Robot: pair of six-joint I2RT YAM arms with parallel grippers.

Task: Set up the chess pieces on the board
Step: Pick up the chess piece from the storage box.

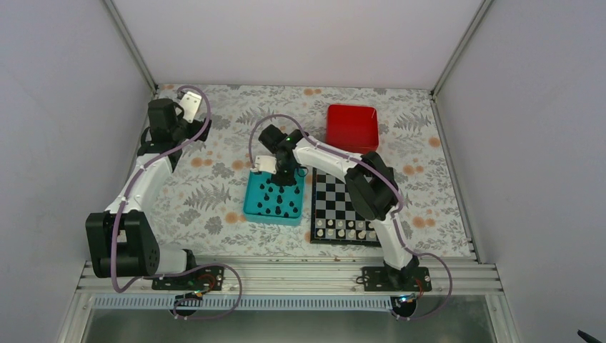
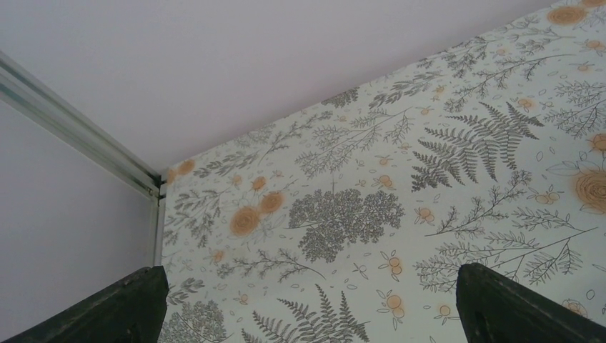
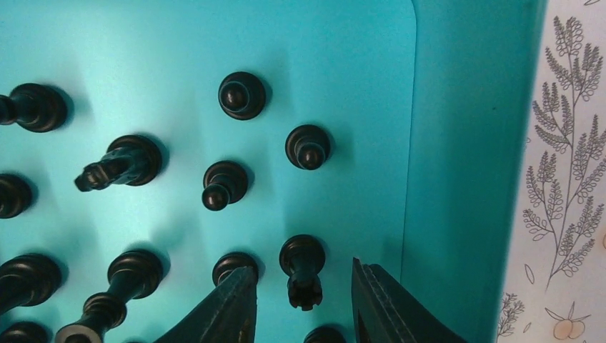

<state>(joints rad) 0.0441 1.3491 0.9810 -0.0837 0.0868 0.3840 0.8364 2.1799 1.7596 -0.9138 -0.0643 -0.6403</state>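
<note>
Several small black chess pieces (image 1: 275, 200) stand in the teal tray (image 1: 271, 220), left of the black-and-grey checkered board (image 1: 334, 191). My right gripper (image 1: 282, 175) hangs over the tray's far part. In the right wrist view the gripper (image 3: 304, 307) is open, with its fingers (image 3: 229, 307) on either side of a black rook (image 3: 303, 268) without touching it. Other black pieces (image 3: 241, 95) stand around on the tray floor, close to the tray wall (image 3: 464, 143). My left gripper (image 1: 191, 108) is open and empty over the far left of the table, fingers (image 2: 121, 307) wide apart.
Pale pieces (image 1: 343, 232) stand on the board's two near rows. A red tray (image 1: 352, 127) lies behind the board. The floral tablecloth (image 2: 343, 214) meets the back wall and a metal corner post (image 2: 154, 187) near my left gripper.
</note>
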